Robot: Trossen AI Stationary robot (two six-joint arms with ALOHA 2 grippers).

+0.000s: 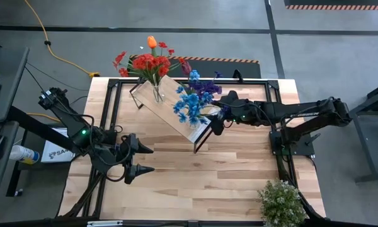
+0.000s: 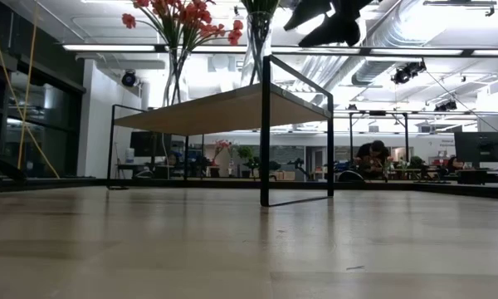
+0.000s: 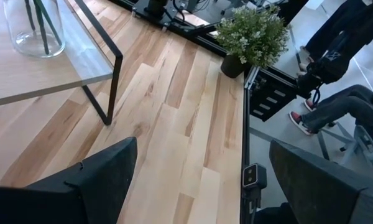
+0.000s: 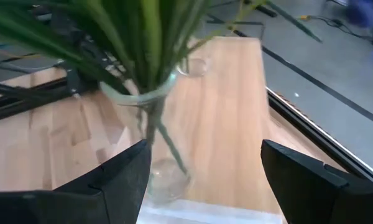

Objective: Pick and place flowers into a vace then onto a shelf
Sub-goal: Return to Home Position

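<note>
Left claw (image 1: 146, 159) was spread wide open with nothing in it, hanging over the left side of the desk (image 1: 195, 183) and well apart from the shelf (image 1: 168, 104). Its wrist cam just showed the two dark fingers (image 3: 105, 177) far apart with pale wood planks between them. Right claw (image 1: 215, 125) was open too, up at the near end of the shelf, just beside the clear glass vase (image 4: 154, 146) holding the blue and purple flowers (image 1: 192, 101). In the right wrist view the vase sat just ahead of the gap, closer to one finger, full of green stems. It wasn't gripped, and I couldn't tell if that finger brushed the glass. The shelf was a light-wood board on a thin black metal frame, sitting at an angle on the desk. At its far end was the second vase (image 1: 157, 94) with the red flowers (image 1: 148, 63) and an orange tulip (image 1: 152, 42), so both vases were on the board. The low view showed how the board sits raised on its black legs, with the right claw hanging above it and a person (image 2: 372, 154) way back in the room. The top-down view had a bushy pale plant (image 1: 281, 202) at the desk's near right corner. The left wrist cam showed it in a dark pot, plus someone's legs (image 3: 336, 106) past the desk edge.
</note>
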